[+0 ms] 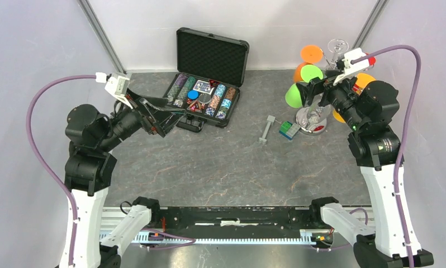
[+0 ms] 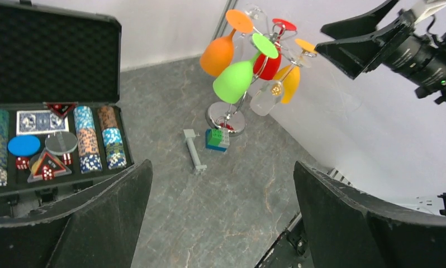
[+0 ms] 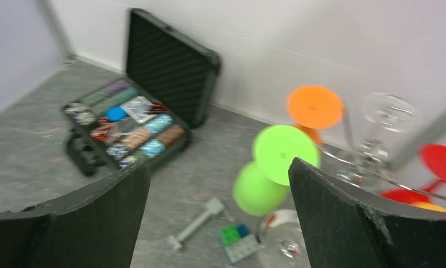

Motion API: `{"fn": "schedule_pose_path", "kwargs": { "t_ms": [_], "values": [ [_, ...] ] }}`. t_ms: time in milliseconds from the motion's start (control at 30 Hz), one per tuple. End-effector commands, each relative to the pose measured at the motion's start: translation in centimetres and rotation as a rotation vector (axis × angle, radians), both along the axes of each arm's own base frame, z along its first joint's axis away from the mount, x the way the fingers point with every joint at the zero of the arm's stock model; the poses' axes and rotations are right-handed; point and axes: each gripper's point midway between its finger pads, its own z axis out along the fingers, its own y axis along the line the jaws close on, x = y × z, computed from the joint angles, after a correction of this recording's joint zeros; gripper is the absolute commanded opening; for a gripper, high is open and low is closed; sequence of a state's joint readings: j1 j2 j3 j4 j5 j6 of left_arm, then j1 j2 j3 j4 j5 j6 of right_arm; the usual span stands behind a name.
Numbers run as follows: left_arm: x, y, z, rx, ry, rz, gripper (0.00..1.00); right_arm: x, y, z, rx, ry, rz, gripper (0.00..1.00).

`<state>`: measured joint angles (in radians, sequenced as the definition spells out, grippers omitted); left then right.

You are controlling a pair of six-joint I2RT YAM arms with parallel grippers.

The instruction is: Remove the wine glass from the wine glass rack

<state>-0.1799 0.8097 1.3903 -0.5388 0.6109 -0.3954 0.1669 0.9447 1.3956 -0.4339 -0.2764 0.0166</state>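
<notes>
The chrome wine glass rack stands on its round shiny base (image 1: 313,120) at the far right; the base also shows in the left wrist view (image 2: 226,118) and, blurred, in the right wrist view (image 3: 282,226). Several glasses hang upside down from it: green (image 1: 294,96) (image 2: 233,81) (image 3: 260,187), orange (image 2: 217,56), red (image 2: 268,64), yellow (image 2: 290,84) and clear (image 2: 264,100). My right gripper (image 1: 309,92) (image 3: 218,218) is open and empty, raised beside the green glass. My left gripper (image 1: 159,120) (image 2: 221,218) is open and empty, far left, above the table.
An open black case of poker chips (image 1: 207,78) (image 2: 47,111) stands at the back middle. A green-blue-grey brick block (image 1: 289,130) (image 2: 217,139) and a grey rod piece (image 1: 267,128) (image 2: 194,149) lie left of the rack base. White walls close the right and back.
</notes>
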Motion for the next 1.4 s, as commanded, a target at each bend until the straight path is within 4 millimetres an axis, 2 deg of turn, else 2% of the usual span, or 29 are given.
{"fn": "schedule_pose_path", "kwargs": {
  "t_ms": [0, 200, 333, 500, 667, 833, 967, 1167, 1300, 1367],
  "values": [
    [0.8, 0.2, -2.2, 0.022, 0.066, 0.022, 1.00, 0.7, -6.2, 1.0, -0.161, -0.029, -0.315, 0.98],
    [0.7, 0.2, -5.2, 0.050, 0.113, 0.011, 1.00, 2.0, -8.4, -0.1, -0.261, 0.056, -0.424, 0.98],
    [0.9, 0.6, -6.5, 0.058, 0.125, 0.045, 1.00, 2.8, -8.6, -0.9, -0.289, 0.134, -0.435, 0.98],
    [1.2, 1.4, -7.7, 0.057, 0.144, 0.102, 1.00, 2.4, -10.3, -1.3, -0.326, 0.188, -0.527, 0.98],
    [1.1, 1.3, -8.2, 0.048, 0.165, 0.101, 1.00, 2.6, -12.3, -2.1, -0.402, 0.224, -0.627, 0.83],
    [0.9, 1.4, -8.1, 0.033, 0.173, 0.106, 1.00, 3.6, -11.6, -3.4, -0.438, 0.255, -0.596, 0.72],
    [0.6, 0.9, -8.3, 0.032, 0.186, 0.070, 1.00, 4.4, -10.6, -4.3, -0.461, 0.279, -0.563, 0.71],
    [1.7, 0.8, -9.4, 0.004, 0.233, 0.093, 1.00, 4.6, -9.9, -3.9, -0.318, 0.297, -0.581, 0.92],
    [2.6, 0.9, -10.4, -0.004, 0.272, 0.117, 1.00, 4.2, -12.4, -3.2, -0.249, 0.327, -0.740, 0.97],
    [3.0, 0.9, -10.7, -0.007, 0.288, 0.125, 1.00, 4.6, -12.9, -3.1, -0.150, 0.330, -0.725, 0.98]
  ]
}}
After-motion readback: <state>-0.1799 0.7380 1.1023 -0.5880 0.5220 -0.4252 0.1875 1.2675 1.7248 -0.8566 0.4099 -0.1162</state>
